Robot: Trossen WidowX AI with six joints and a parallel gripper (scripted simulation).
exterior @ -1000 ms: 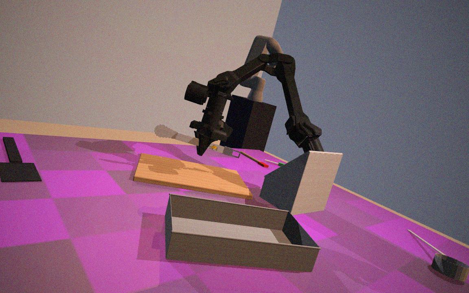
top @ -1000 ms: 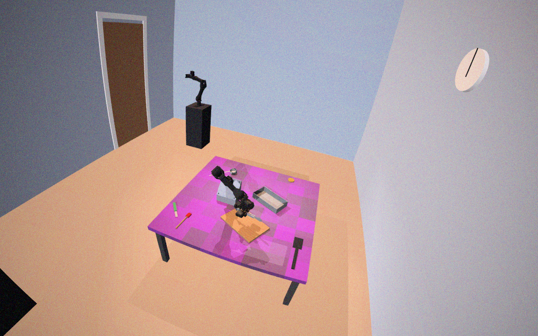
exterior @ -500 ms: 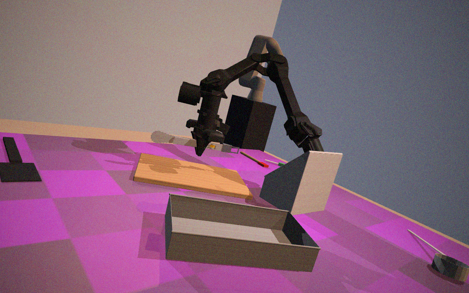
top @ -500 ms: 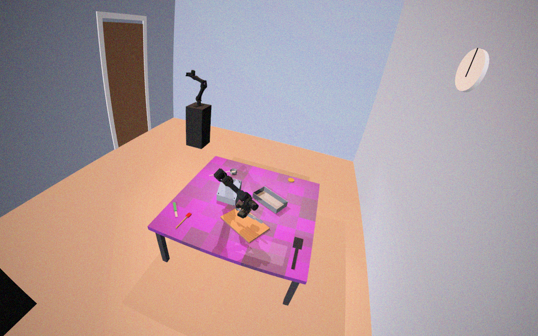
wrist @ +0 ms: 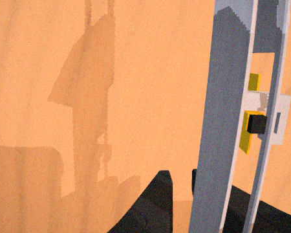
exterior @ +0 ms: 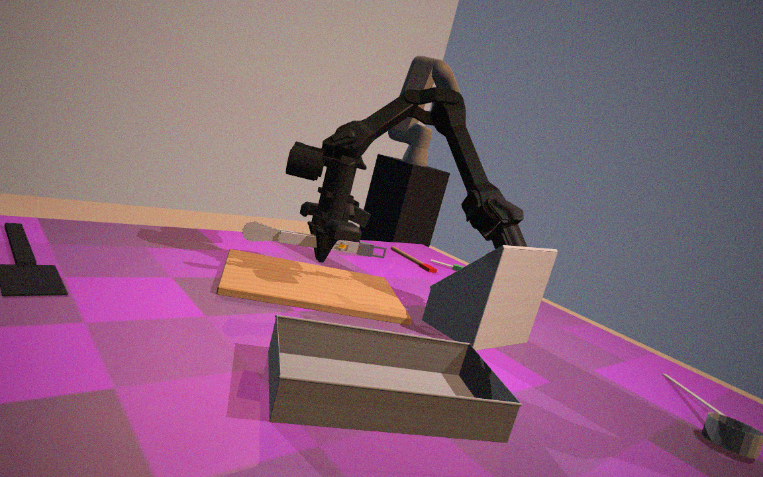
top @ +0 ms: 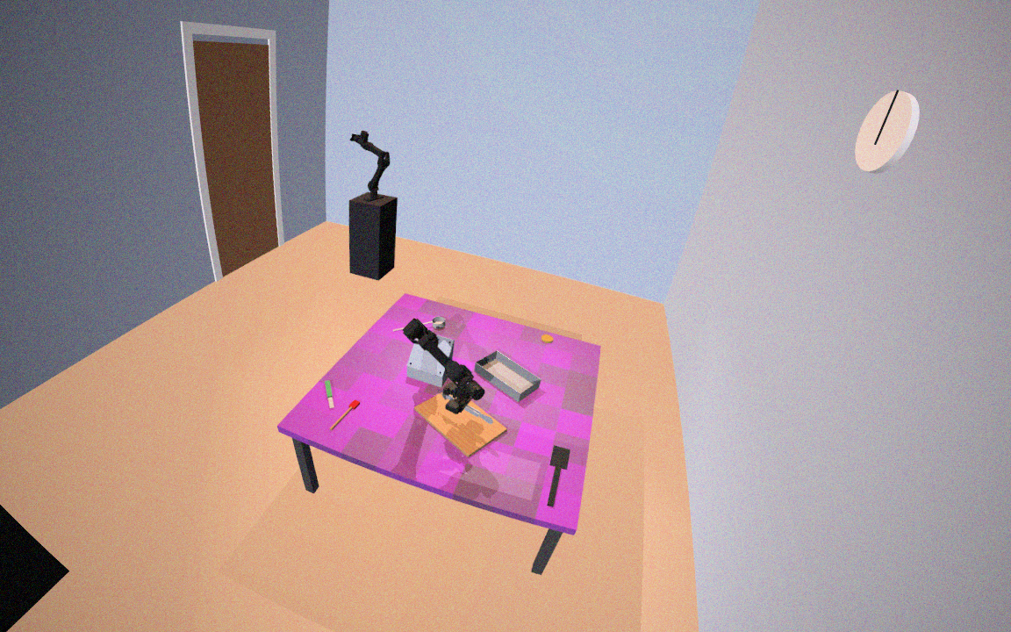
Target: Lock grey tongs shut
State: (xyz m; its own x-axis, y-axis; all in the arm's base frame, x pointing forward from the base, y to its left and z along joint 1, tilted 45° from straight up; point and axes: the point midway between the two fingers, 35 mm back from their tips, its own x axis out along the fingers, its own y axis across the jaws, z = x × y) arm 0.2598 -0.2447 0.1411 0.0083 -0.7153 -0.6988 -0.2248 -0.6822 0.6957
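Note:
The grey tongs [top: 481, 413] [exterior: 297, 238] [wrist: 221, 113] hang nearly level above the wooden board [top: 468, 445] [exterior: 313, 291] [wrist: 152, 97]. Their scalloped tips point left in the exterior view, and the looped hinge end points right. In the wrist view the two arms run close together, nearly parallel, with yellow pieces and a black block between them near the hinge end. Whether they are locked cannot be told. My gripper [top: 454, 409] [exterior: 322, 258] [wrist: 180, 179] points down and is shut on the tongs; the arms partly hide one finger in the wrist view.
The empty roasting tin [top: 498, 384] [exterior: 390, 409] stands beside the board. A sloped block [top: 423, 370] [exterior: 514, 296] stands near the board's end. A black spatula [top: 559, 457] [exterior: 31, 279], a red-headed brush [top: 354, 405] and a ladle [top: 438, 323] [exterior: 732, 436] lie farther out.

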